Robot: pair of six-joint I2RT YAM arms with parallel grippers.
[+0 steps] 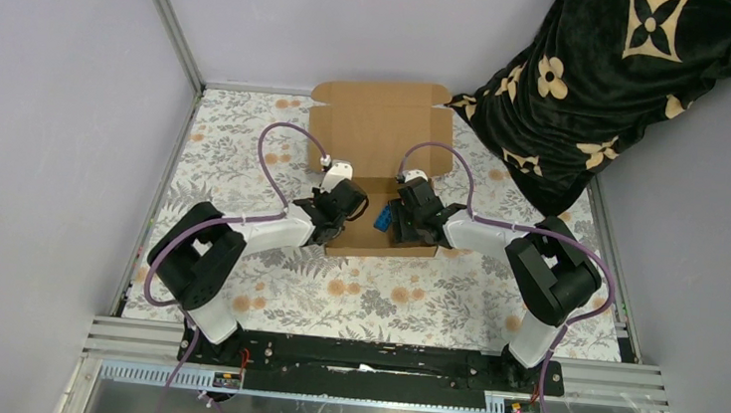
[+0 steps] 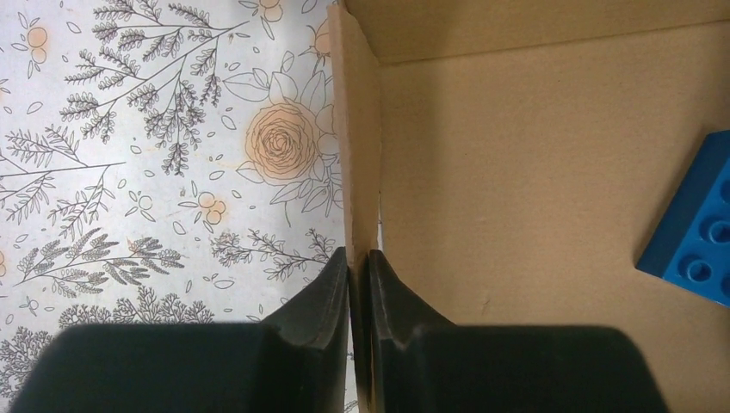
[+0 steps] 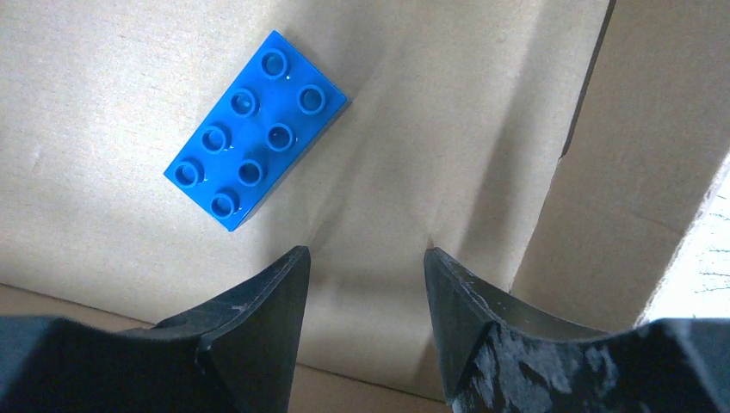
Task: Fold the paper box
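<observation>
Paper box (image 1: 378, 128) on floral tablecloth (image 1: 374, 297), grey walls (image 1: 52, 89)

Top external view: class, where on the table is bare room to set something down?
Bare: the floral table strip between the arm bases and the brown corrugated cardboard box, and the patch between box and left wall. Crowded: the box centre, with left gripper, right gripper and blue studded brick; black flower-print blanket fills the far-right corner.

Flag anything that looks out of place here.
A blue brick lies loose on the floor of the box, at a slant to its walls; odd in a box being folded. The left claw pinches the box's left wall; the right claw is open above the floor.
</observation>
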